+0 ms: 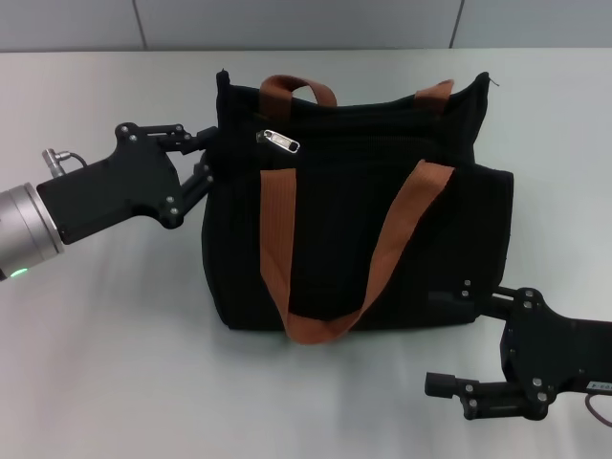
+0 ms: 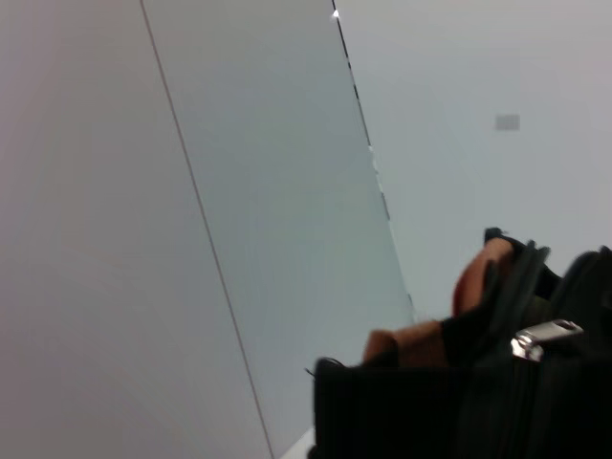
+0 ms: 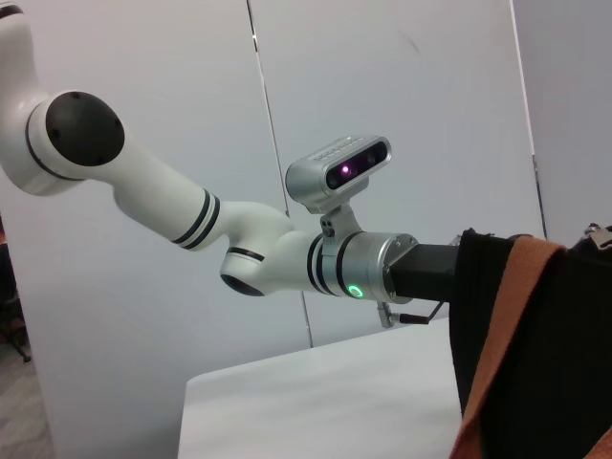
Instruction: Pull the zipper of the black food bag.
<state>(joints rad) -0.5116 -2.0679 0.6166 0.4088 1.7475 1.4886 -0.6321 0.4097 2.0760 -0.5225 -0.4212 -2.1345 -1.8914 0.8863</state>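
My left gripper (image 1: 208, 153) jaws press the black food bag (image 1: 382, 239) side, still closing, not yet clenched on cloth. Right gripper (image 1: 449, 387) jaws released, low on desk (image 1: 115, 363). Bag's soft, floppy. Zipper (image 1: 278, 141) up top, tiny, slippery; pinch its tab.

Light is even and soft, seemingly from overhead. The table (image 1: 115, 363) shows only faint, diffuse shadow under the black food bag (image 1: 354, 239), whose fabric reads as near-featureless dark. The zipper (image 1: 278, 141) catches a small bright glint. The left wrist view is soft, the bag's edge (image 2: 402, 411) blurred. The right wrist view is sharper, with 1 green indicator glowing.
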